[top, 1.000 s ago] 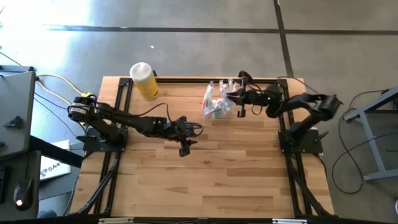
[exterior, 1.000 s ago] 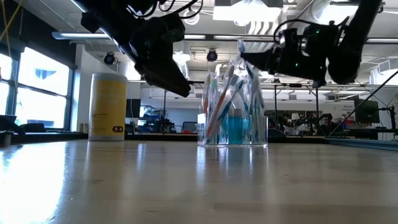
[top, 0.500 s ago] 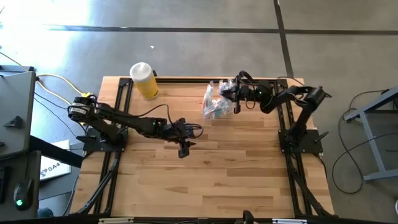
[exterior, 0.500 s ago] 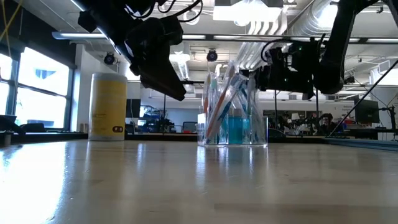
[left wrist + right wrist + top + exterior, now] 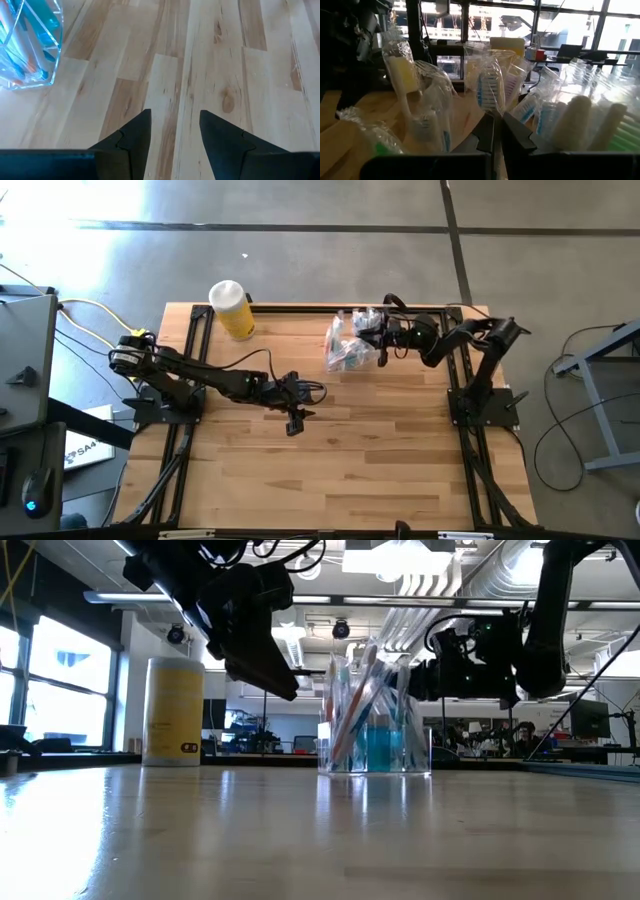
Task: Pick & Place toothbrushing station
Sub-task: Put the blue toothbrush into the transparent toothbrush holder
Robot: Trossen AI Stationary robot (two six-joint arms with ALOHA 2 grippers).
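The toothbrushing station is a clear plastic cup (image 5: 400,755) that stands on its base at the table's far middle (image 5: 350,348). It holds several wrapped toothbrushes (image 5: 352,700) leaning upright, and teal tubes. My right gripper (image 5: 497,131) is shut and level. It reaches in from the table's right, at the height of the brush heads (image 5: 485,86) and right beside them (image 5: 415,680). My left gripper (image 5: 173,120) hangs open over bare wood near the table's middle (image 5: 293,420), slanting down, with the cup (image 5: 30,45) off to its side. My right gripper's shut fingers (image 5: 487,132) lie level among the wrapped brush heads at the top of the cup, coming from the table's right. I cannot tell whether they touch a brush.
A yellow cylinder container with a white top (image 5: 232,310) stands at the table's far left (image 5: 173,712). Bare wood spreads over the near half of the table (image 5: 320,480).
My right gripper has come down and moved in toward the tops of the toothbrushes, its wrist rolling as it went. It has stayed shut. The cup has not moved.
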